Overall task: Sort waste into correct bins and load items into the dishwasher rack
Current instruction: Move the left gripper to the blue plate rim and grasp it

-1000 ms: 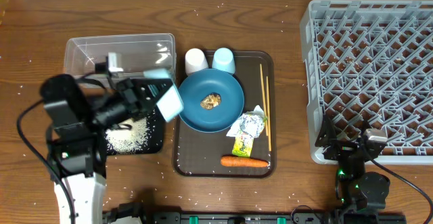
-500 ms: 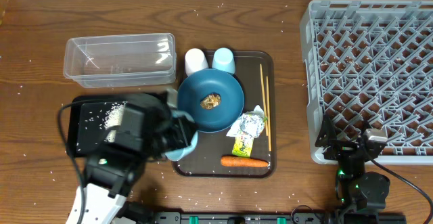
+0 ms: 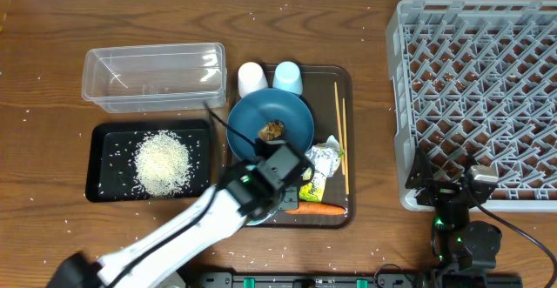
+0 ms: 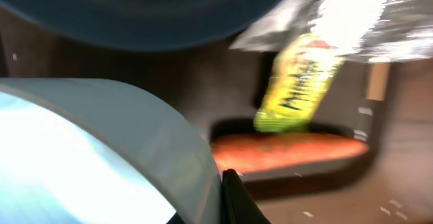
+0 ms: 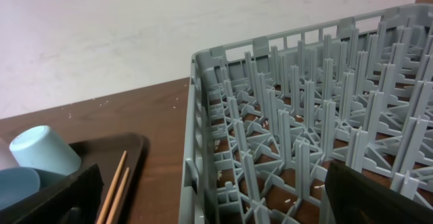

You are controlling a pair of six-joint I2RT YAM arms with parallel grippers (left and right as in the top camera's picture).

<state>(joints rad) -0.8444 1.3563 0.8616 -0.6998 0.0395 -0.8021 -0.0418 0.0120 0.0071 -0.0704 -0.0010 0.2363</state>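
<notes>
My left gripper (image 3: 270,203) is shut on the small light-blue bowl (image 4: 101,149), low over the brown tray's front left; one finger (image 4: 233,200) presses on the rim. Just beyond lie the orange carrot (image 3: 315,208) and the crumpled wrapper (image 3: 318,168). The blue plate (image 3: 291,140) carries a brown food lump (image 3: 271,130). Rice (image 3: 163,162) is heaped in the black tray (image 3: 100,149), and the clear tub (image 3: 152,79) stands behind it. My right gripper (image 3: 454,188) is open at the front left corner of the grey rack (image 3: 479,88).
On the brown serving tray (image 3: 326,83) a white cup (image 3: 251,77) and a light-blue cup (image 3: 288,77) stand at the back, with chopsticks (image 3: 341,131) along its right side. Loose rice grains are scattered over the wooden table.
My left arm has swung right from over the black tray to the brown tray's front, carrying the bowl. The rice heap in the black tray now shows. The right arm has not moved.
</notes>
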